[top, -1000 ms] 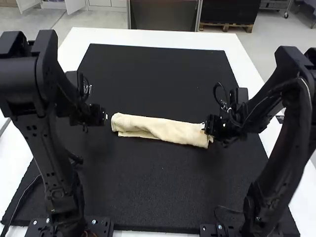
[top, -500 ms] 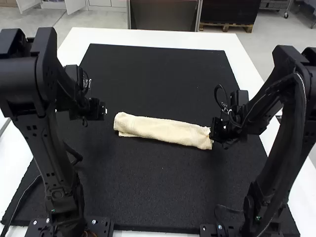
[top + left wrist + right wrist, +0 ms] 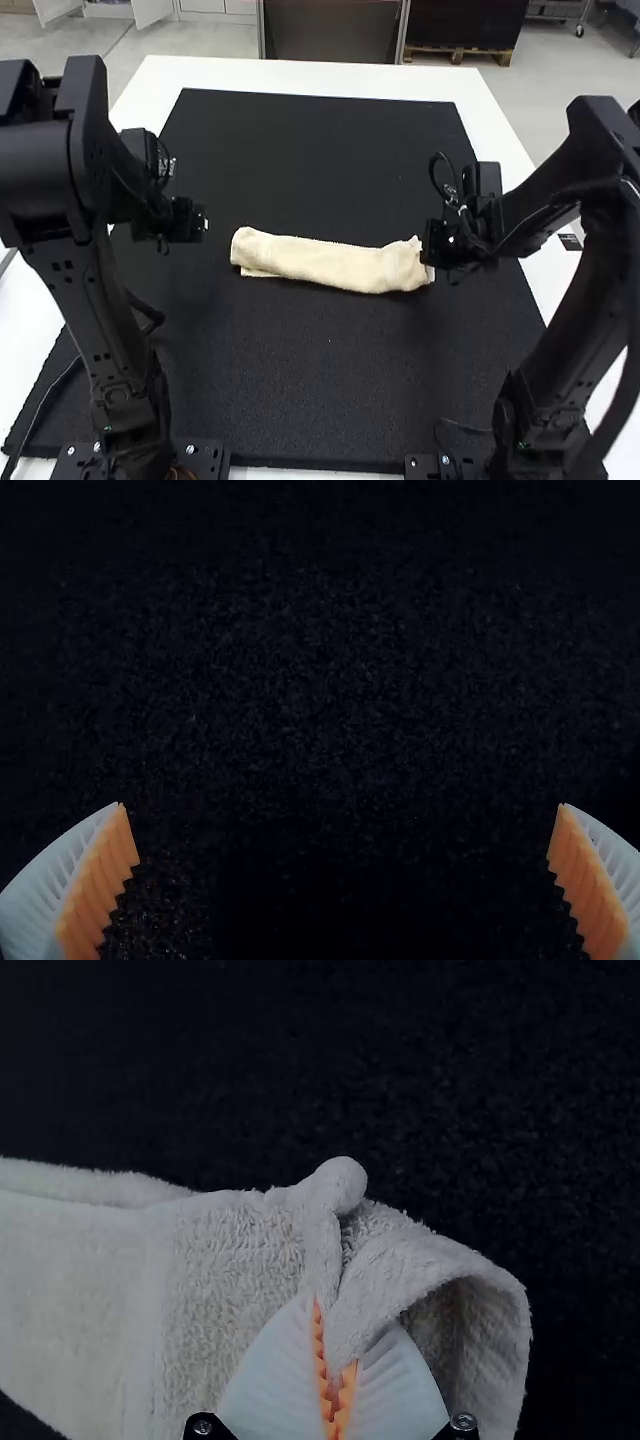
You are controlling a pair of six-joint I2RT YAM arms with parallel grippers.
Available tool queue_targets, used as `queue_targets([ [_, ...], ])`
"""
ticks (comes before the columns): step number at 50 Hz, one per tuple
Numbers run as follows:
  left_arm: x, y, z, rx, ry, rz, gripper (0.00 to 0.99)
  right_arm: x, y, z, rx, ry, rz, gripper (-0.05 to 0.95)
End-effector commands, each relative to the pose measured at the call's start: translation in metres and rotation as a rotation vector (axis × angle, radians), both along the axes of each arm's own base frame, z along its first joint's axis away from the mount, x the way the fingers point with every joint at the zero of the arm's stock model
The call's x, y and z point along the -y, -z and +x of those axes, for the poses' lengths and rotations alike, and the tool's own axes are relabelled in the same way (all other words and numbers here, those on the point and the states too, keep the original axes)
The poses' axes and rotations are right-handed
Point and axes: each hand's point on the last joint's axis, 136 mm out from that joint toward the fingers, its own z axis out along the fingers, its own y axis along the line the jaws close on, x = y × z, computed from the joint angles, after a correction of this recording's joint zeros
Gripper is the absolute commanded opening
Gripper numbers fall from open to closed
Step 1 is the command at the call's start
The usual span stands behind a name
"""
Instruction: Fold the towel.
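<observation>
Right claw: I have it clamped on a pinch of towel end, now raised from the mat; this, I judge, starts another fold. The towel lies as a narrow folded strip across the mat's middle. Left claw, fingers apart, now sits farther toward the mat's left edge. Black mat lies bare on the towel's far and near sides, giving me turning room.
</observation>
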Motion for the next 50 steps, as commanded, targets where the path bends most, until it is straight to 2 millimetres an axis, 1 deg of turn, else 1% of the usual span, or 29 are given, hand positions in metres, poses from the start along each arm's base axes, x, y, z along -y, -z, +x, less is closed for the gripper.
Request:
queue_targets([
  [1, -0.008, -0.013, 0.004, 0.031, 0.002, 0.027, 0.964, -0.013, -0.021, 0.007, 0.041, -0.061, 0.026, -0.02],
  [5, -0.007, -0.01, 0.002, 0.027, 0.0, 0.025, 0.964, -0.018, -0.028, 0.009, 0.063, -0.098, 0.024, -0.02],
  [8, -0.006, -0.009, 0.001, 0.022, 0.002, 0.025, 0.964, -0.028, -0.033, 0.005, 0.066, -0.142, 0.035, -0.02],
  [14, -0.006, -0.005, -0.002, 0.015, 0.009, 0.03, 0.964, -0.061, -0.042, -0.006, 0.059, -0.243, 0.07, -0.02],
  [17, -0.006, -0.005, -0.001, 0.016, 0.009, 0.03, 0.964, -0.077, -0.051, -0.006, 0.064, -0.279, 0.094, -0.02],
  [20, -0.007, -0.006, -0.001, 0.02, 0.01, 0.035, 0.964, -0.086, -0.06, -0.002, 0.074, -0.288, 0.113, -0.02],
  [24, -0.006, -0.007, 0.0, 0.024, 0.015, 0.038, 0.964, -0.097, -0.075, 0.01, 0.095, -0.293, 0.141, -0.02],
  [32, -0.01, -0.013, 0.006, 0.058, 0.001, 0.06, 0.964, -0.121, -0.088, 0.024, 0.11, -0.322, 0.166, -0.02],
  [39, -0.013, -0.014, 0.009, 0.065, -0.011, 0.073, 0.964, -0.142, -0.09, 0.024, 0.111, -0.366, 0.174, -0.02],
  [49, -0.014, -0.016, 0.01, 0.073, -0.013, 0.073, 0.962, -0.173, -0.081, 0.019, 0.086, -0.437, 0.186, -0.02],
  [50, -0.014, -0.017, 0.011, 0.074, -0.015, 0.073, 0.962, -0.177, -0.078, 0.017, 0.079, -0.448, 0.185, -0.02],
])
